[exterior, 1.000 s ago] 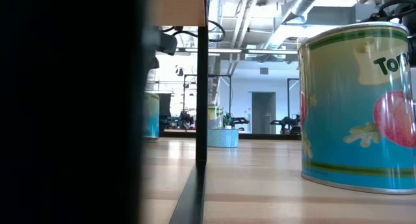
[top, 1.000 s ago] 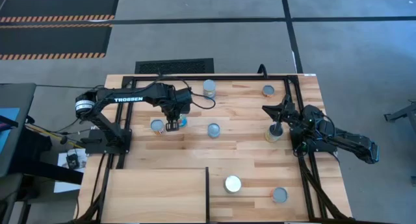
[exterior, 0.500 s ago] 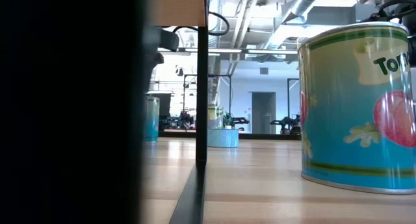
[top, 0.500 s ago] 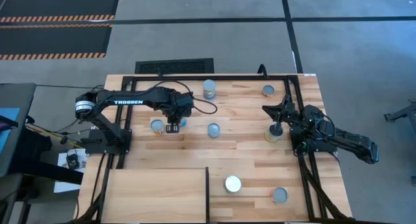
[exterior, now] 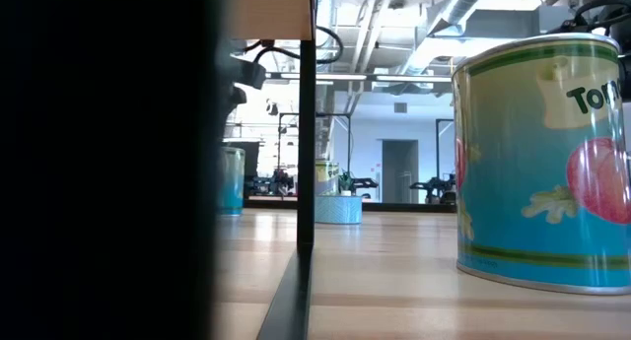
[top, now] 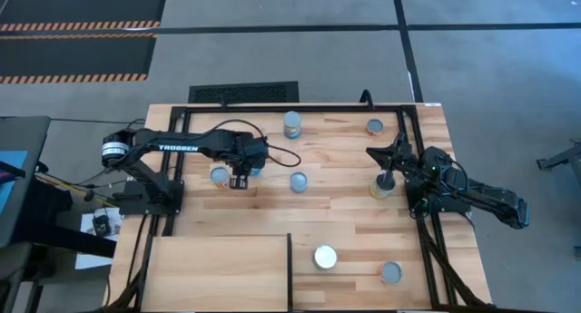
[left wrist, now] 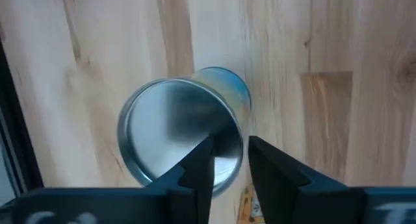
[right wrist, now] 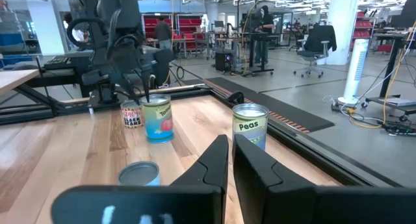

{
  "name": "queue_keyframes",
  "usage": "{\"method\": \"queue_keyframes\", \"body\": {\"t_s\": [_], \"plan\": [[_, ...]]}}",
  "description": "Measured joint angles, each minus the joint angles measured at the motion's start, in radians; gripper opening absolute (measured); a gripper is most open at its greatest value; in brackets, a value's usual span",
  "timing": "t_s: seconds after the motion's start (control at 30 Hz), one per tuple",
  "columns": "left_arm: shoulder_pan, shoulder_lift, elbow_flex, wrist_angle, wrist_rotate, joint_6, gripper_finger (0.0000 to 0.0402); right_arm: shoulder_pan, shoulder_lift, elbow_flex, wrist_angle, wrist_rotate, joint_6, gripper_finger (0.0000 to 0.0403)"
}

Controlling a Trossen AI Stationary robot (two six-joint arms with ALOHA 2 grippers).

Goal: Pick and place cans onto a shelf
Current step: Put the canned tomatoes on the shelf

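Item: blue-labelled tin can with silvery round top point(left wrist: 179, 143), upright on striped-plank tabletop point(top: 336, 209) below left gripper point(left wrist: 229, 164), fingers narrowly parted, holding nothing; widen, centre, descend before closing; pale plywood shelf point(top: 213, 272) well apart.

Grey floor point(top: 272, 50), striped mats point(top: 77, 27), office chair point(right wrist: 316, 42)

Grey concrete floor point(top: 300, 50) with dark seam lines. Black mats point(top: 77, 36) edged in orange-and-black hazard stripes. Striped-plank wooden tabletop point(top: 336, 204) in a black frame. Ceiling ducts and pipes point(exterior: 444, 20), strip lights. White column point(right wrist: 341, 29). Office chair point(right wrist: 315, 45). Red storage racks point(right wrist: 188, 29). People stand at far desks.
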Motion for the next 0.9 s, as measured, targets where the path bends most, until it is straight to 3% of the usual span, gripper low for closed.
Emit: {"method": "queue_keyframes", "body": {"t_s": [0.17, 0.33, 0.7, 0.9], "plan": [[-0.004, 0.002, 0.009, 0.019, 0.018, 0.021, 0.0015, 0.0, 0.0, 0.0, 0.0, 0.0, 0.0, 0.0049], [-0.03, 0.012, 0.088, -0.108, 0.04, -0.056, 0.0001, 0.0, 0.0, 0.0, 0.0, 0.0, 0.0, 0.0049], [-0.172, 0.008, 0.509, -0.394, -0.064, -0.299, 0.0, 0.0, 0.0, 0.0, 0.0, 0.0, 0.0, 0.0049], [-0.33, 0.007, 0.711, -0.6, -0.068, -0.392, 0.0, 0.0, 0.0, 0.0, 0.0, 0.0, 0.0, 0.0049]]}}
